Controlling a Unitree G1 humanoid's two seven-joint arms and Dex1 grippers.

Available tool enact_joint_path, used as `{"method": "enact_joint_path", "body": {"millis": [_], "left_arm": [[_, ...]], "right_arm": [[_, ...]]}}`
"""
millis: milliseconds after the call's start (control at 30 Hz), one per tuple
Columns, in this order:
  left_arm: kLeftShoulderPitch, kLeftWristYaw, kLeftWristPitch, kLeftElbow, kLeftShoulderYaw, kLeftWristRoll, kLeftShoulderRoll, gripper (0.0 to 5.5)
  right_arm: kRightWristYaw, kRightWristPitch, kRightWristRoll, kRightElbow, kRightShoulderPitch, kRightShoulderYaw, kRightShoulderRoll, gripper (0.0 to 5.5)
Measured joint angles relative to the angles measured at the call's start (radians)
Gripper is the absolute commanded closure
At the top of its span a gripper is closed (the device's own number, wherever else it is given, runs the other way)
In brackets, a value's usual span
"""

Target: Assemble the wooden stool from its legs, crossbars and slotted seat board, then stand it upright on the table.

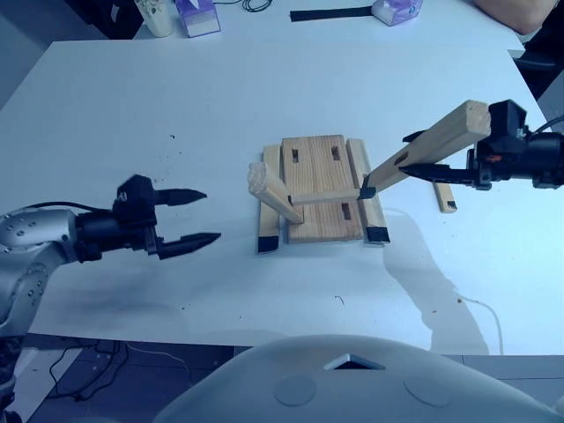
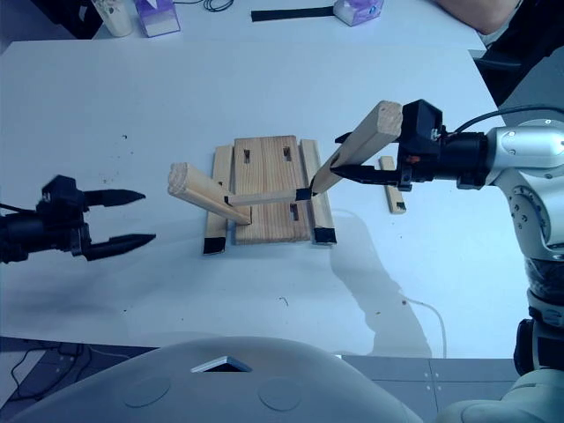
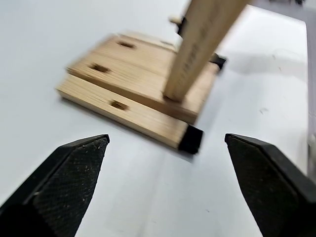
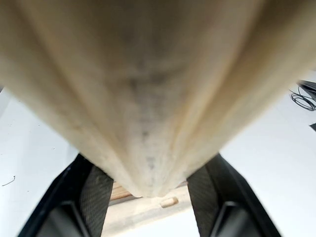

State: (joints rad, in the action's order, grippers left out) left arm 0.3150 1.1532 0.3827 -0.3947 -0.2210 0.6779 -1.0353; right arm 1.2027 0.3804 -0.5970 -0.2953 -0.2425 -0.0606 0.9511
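Note:
The slotted seat board (image 1: 319, 167) lies flat mid-table, with one loose leg (image 1: 268, 220) along its left side and another (image 1: 370, 210) along its right, both black-tipped. Above the board stands a half-built frame: a leg (image 1: 272, 192) tilted to the left and a crossbar (image 1: 324, 196) not yet joined to a second leg (image 1: 436, 141). My right gripper (image 1: 416, 155) is shut on that second leg, which looms close in the right wrist view (image 4: 148, 89) between the fingers (image 4: 94, 192). My left gripper (image 1: 192, 217) hangs open left of the board, apart from the wood (image 3: 128, 111).
A short loose crossbar (image 1: 446, 198) lies on the table under my right gripper. Tissue packs (image 1: 197, 16), a cup (image 1: 157, 16) and a black strip (image 1: 330, 13) stand along the far edge. A thin cable (image 1: 485, 313) trails at the right front.

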Motion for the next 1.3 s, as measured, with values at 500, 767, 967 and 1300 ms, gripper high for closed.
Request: {"method": "enact_joint_path", "body": {"millis": [500,767,967,1300], "left_arm": [[-0.078,0.081,-0.019,0.017,0.068,-0.071,0.022,1.15],[-0.124,0.123,-0.005,0.046,0.072,-0.076,0.019,1.15],[-0.164,0.159,-0.002,0.068,0.074,-0.090,0.015,1.15],[-0.256,0.227,0.021,0.106,0.112,-0.096,-0.007,1.15]], "right_arm": [[-0.033,0.014,-0.016,-0.062,0.116,0.010,-0.083,3.48],[-0.040,0.024,-0.030,-0.106,0.159,-0.009,-0.084,3.48],[-0.050,-0.045,0.007,-0.118,0.194,-0.004,-0.089,3.48],[-0.044,-0.105,0.009,-0.088,0.218,0.016,-0.096,3.48]]}}
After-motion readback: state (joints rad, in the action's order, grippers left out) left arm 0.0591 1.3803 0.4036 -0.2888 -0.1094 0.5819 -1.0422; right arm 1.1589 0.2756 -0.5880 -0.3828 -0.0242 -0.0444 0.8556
